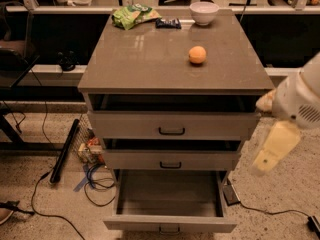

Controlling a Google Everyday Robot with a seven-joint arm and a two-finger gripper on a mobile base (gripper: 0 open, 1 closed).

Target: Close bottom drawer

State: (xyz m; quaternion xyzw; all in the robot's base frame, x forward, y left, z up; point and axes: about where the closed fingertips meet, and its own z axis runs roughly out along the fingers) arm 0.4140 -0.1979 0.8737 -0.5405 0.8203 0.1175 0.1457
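One drawer matters here: the bottom drawer, lowest of three in the grey cabinet, is seen pulled far out toward the camera. Nothing is seen inside it. Its short front panel sits low in frame, with a small dark loop handle at its middle. Above it the middle drawer and the top drawer are seen nearly shut, each with a dark gap over its front.

The end effector is held off to the right of the cabinet, roughly level with the middle drawer. It is well apart from the bottom drawer's front and touches nothing. Its fingers are wide apart.

Step judged: approach, closing not yet begun. The next move is judged to call for the end effector to be lowered and brought round in front of the panel, near the handle. A straight push toward the cabinet along the drawer's run would then be needed. An off-centre push could skew the drawer, and the cabinet's right front corner must be cleared on the way.

On the surface an orange, a white bowl, a green bag and a dark packet are noted, none involved. Cables and a black bar are noted on the floor at left.
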